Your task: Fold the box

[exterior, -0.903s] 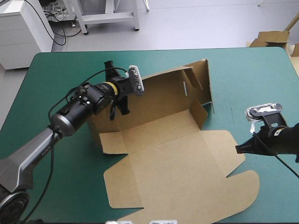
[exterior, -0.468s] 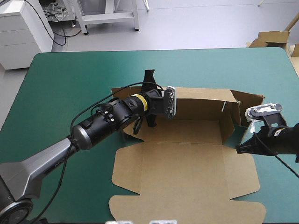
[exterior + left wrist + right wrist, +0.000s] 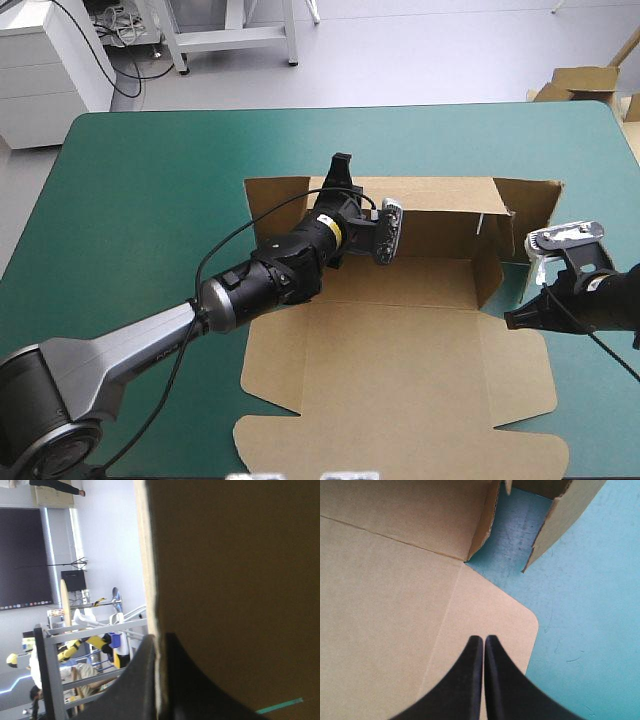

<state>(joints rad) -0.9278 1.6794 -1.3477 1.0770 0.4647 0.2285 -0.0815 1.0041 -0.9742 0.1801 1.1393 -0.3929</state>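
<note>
The brown box lies open on the teal-green cover, its base and front flaps flat. Its back wall stands upright along the far side, with short side flaps at both ends. My left gripper is at that wall's top edge, left of the middle. In the left wrist view its black fingers are all but shut, with the board's edge between them. My right gripper is shut at the box's right edge. In the right wrist view its tips meet over a rounded flap.
More brown board lies beyond the table's far right corner. Bare teal-green cover shows to the right of the box, and a wide stretch lies to its left and behind it.
The left gripper has carried the back wall to the right. The box has turned from skewed to square with the table. The right arm has stayed still.
</note>
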